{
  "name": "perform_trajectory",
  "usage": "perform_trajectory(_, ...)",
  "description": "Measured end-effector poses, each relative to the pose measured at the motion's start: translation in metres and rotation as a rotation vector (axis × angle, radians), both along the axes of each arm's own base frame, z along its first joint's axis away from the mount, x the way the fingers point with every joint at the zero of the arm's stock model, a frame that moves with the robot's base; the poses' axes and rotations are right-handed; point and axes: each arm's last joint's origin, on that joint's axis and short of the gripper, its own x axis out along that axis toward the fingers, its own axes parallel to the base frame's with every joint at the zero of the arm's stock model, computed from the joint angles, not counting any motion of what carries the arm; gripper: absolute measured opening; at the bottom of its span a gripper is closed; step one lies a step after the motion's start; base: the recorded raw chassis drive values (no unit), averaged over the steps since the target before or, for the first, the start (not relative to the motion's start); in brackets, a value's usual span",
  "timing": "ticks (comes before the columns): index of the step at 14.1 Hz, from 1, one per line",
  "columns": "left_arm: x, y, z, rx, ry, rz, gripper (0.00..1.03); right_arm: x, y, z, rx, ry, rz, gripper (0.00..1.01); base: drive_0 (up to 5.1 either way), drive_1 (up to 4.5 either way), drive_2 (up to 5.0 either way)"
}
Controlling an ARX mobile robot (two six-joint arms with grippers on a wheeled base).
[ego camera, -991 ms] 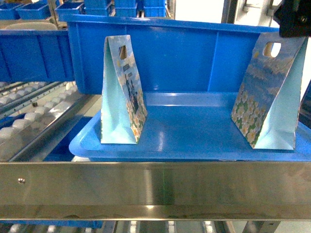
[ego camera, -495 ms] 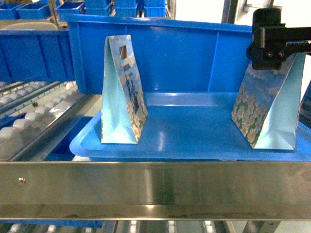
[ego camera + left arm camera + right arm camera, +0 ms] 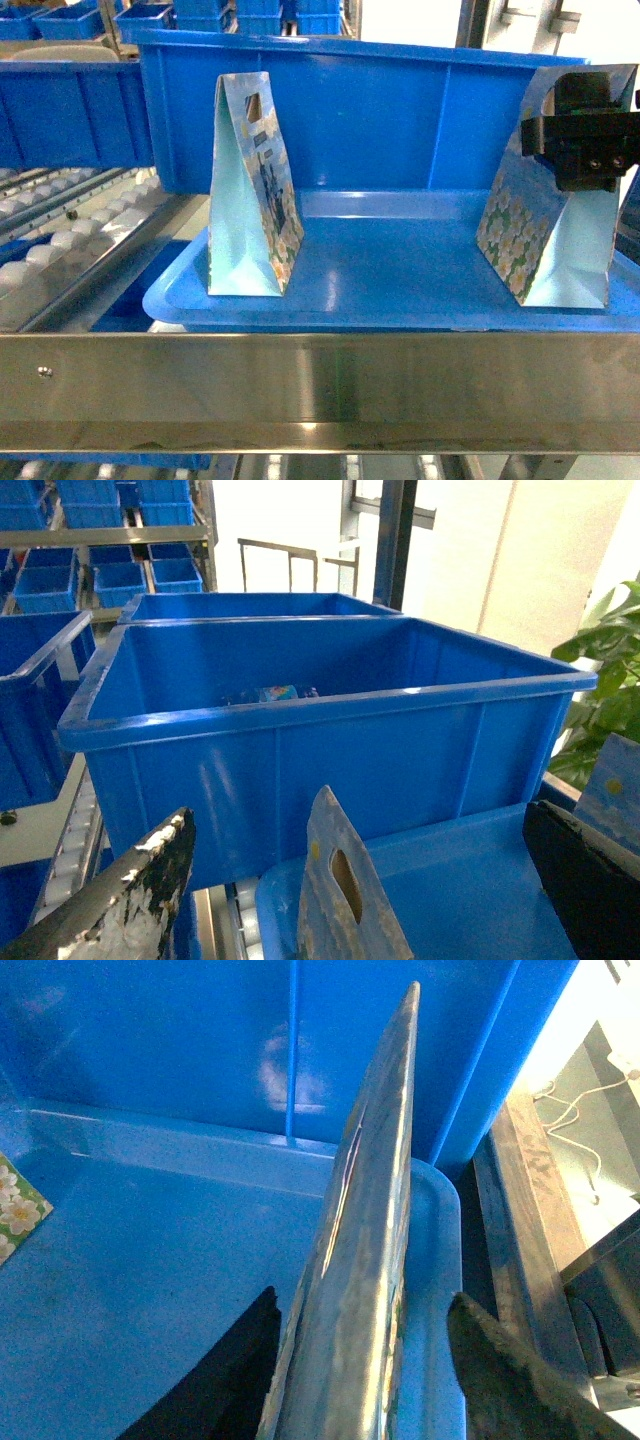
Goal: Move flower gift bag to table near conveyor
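- The conveyor (image 3: pixel 70 245), a steel frame with rows of small white rollers, carries a blue tray (image 3: pixel 360 290) and a deep blue bin (image 3: pixel 380 110) behind it.
- Two flowered gift bags stand upright on the tray: one at left (image 3: pixel 250 195), one at right (image 3: pixel 545 215).

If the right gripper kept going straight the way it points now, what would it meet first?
Most likely the right gripper meets the flower-printed paper gift bag: its folded top edge already stands between the open jaws. Beyond lies the blue plastic tray; depth is unclear.

Two gift bags (image 3: pixel 252 195) (image 3: pixel 545 225) on tray (image 3: pixel 390 285), left and right; bin (image 3: pixel 400 110) behind; right pincer (image 3: pixel 578 150) straddling right bag top.
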Motion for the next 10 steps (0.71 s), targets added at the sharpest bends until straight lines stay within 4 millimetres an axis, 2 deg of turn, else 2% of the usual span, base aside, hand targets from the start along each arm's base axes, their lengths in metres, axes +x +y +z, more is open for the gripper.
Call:
perform_trajectory(6,0.0,0.0,0.0,0.0,0.0,0.0,0.98,-0.005,0.002,0.004,0.011,-0.033,0.018,0.01,0.0,0.0,0.0)
perform_trajectory(10,0.0,0.0,0.0,0.0,0.0,0.0,0.98,-0.012,0.004,0.002,0.028,-0.055,0.046,0.02,0.0,0.0,0.0)
